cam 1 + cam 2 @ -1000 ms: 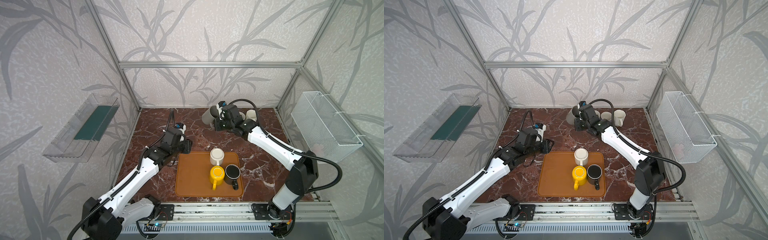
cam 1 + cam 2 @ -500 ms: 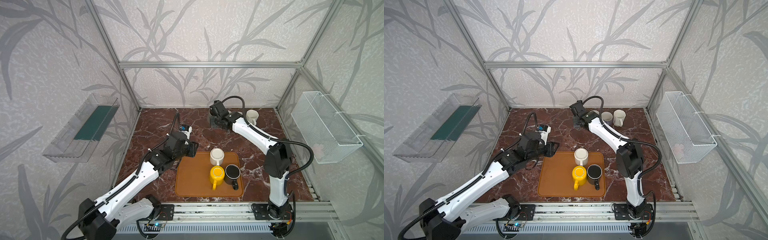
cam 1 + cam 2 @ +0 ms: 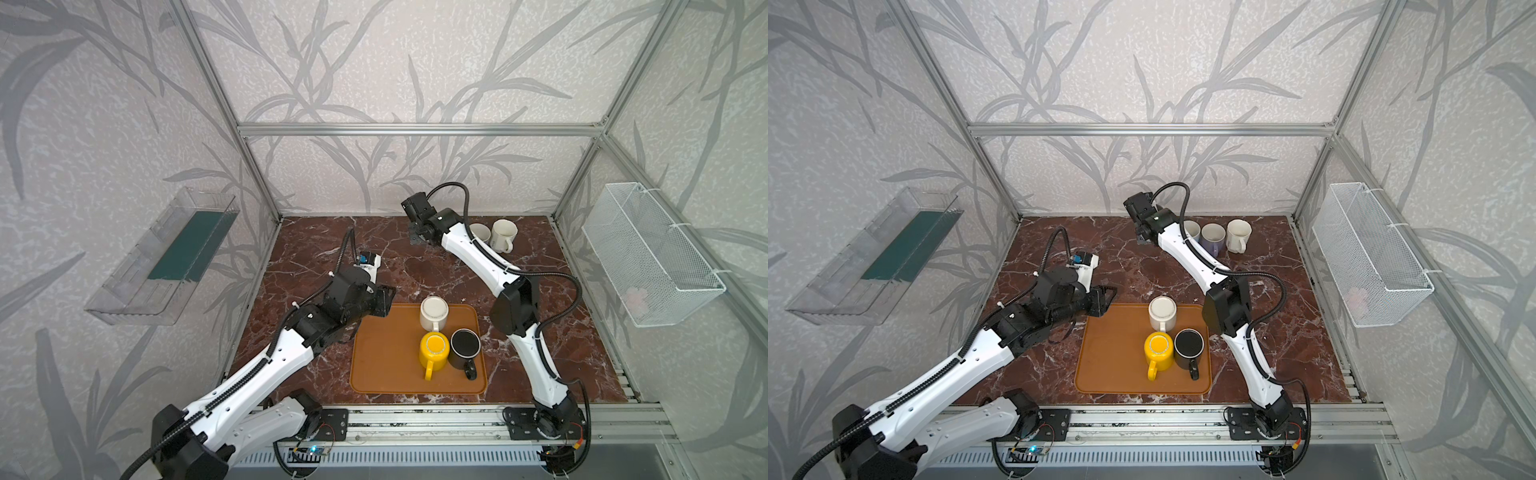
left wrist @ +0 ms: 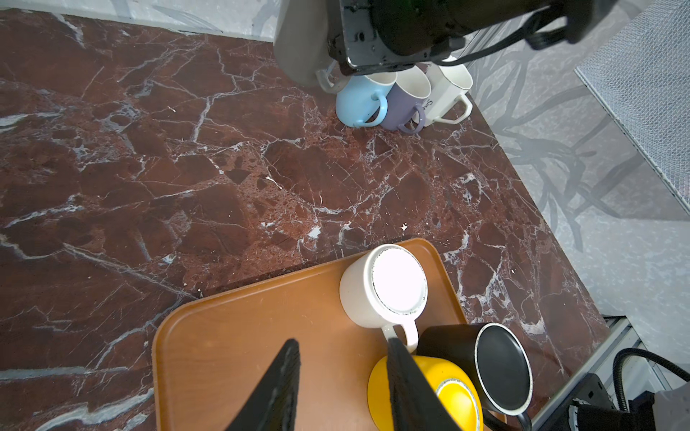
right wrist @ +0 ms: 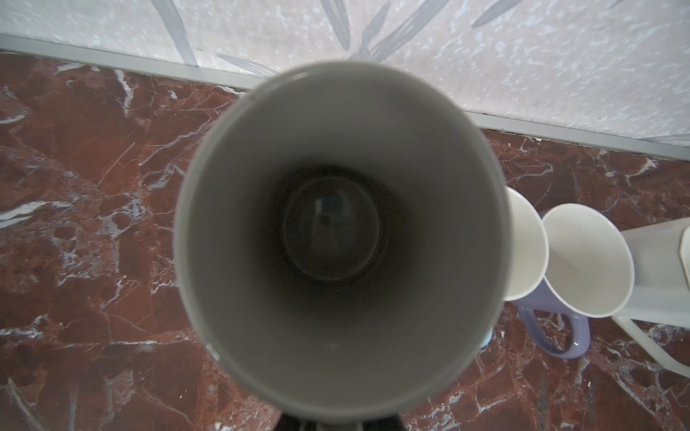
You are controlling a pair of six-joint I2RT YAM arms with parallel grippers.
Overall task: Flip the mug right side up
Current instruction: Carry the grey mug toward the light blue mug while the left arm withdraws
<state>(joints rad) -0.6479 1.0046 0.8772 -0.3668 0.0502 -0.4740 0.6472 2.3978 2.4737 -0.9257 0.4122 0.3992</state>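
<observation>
Since a second ago the right arm has folded at the elbow and swung its load to the back wall, while the left arm has barely moved. The right gripper (image 3: 417, 237) is clamped tight on the gray mug (image 5: 336, 224), which is held tilted in the air near the blue mug (image 4: 358, 100) in the back row. The left gripper (image 4: 343, 373) hovers over the tray's far corner, fingers (image 4: 283, 384) partly spread with nothing between them, near the overturned white mug (image 3: 434, 311).
</observation>
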